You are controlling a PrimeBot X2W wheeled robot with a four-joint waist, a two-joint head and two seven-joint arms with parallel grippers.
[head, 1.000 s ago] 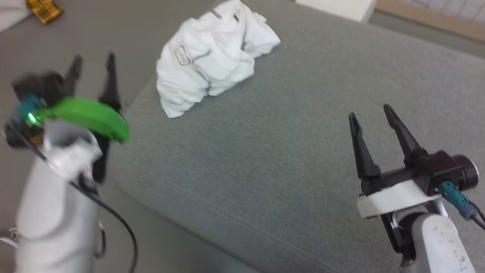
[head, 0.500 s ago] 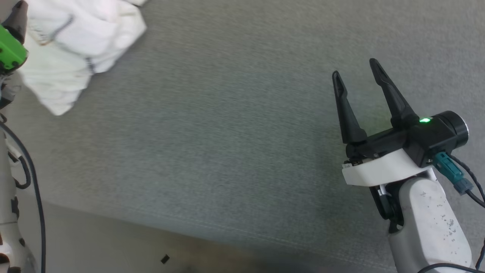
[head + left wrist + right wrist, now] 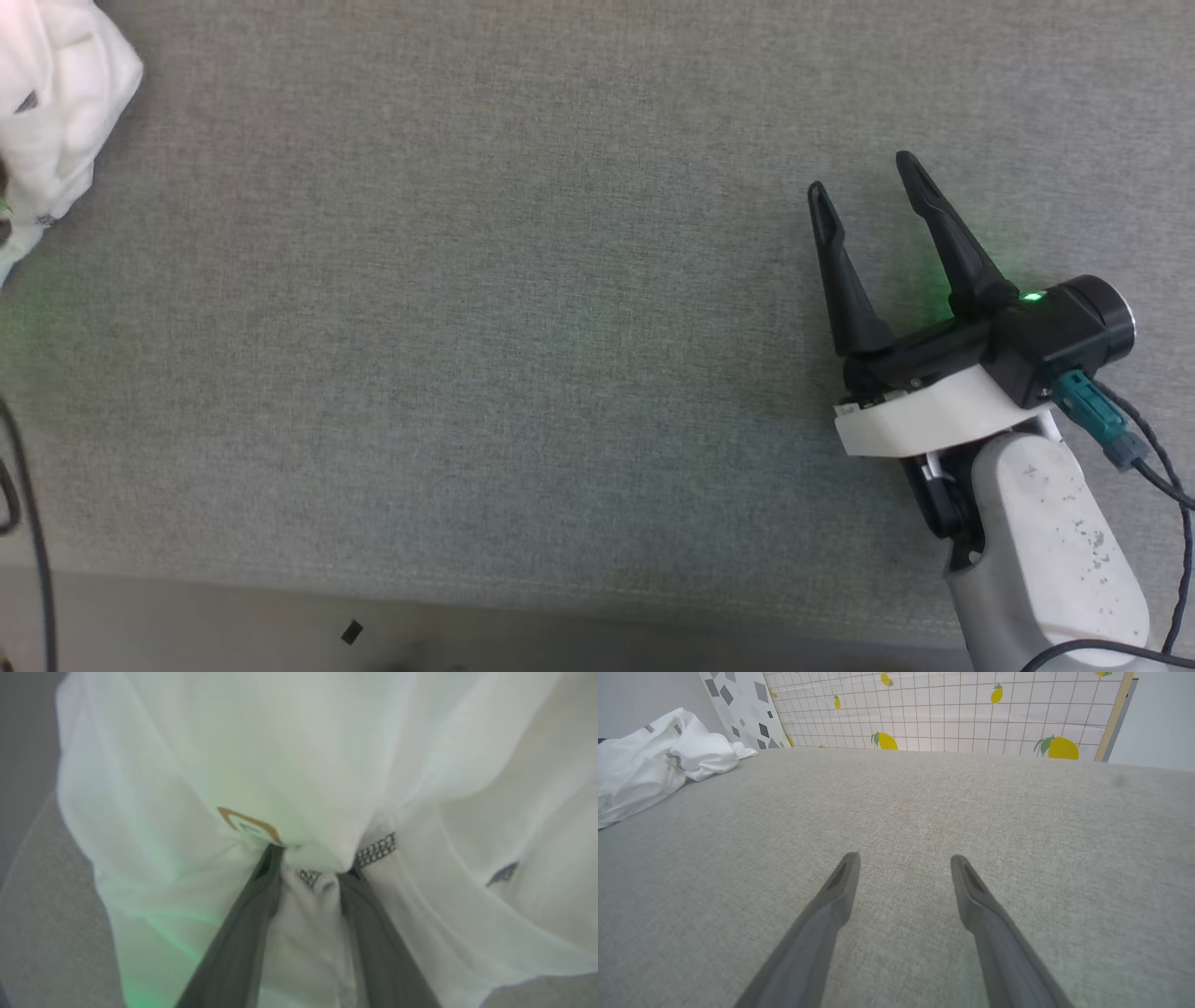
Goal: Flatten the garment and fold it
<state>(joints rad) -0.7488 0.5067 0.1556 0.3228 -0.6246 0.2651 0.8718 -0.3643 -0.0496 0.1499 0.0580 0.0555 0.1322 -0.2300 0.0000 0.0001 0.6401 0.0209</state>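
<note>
the garment [image 3: 65,93] lies bunched at the far left of the grey cushion [image 3: 485,336], partly cut off by the head view's left edge. in the left wrist view the left gripper [image 3: 310,868] has its two fingers drawn in on a small ridge of white cloth, just beside the brown-bordered patch [image 3: 250,823] and a run of grey stitching [image 3: 376,849]; it reads as a pinch on the garment. the right gripper [image 3: 864,177] hovers well apart to the right over bare cushion, fingers spread, holding nothing. the risk i see: the pinch takes only a thin fold, perhaps several layers at once, so a lift may slip free, or haul the whole heap up crumpled instead of opening it.
</note>
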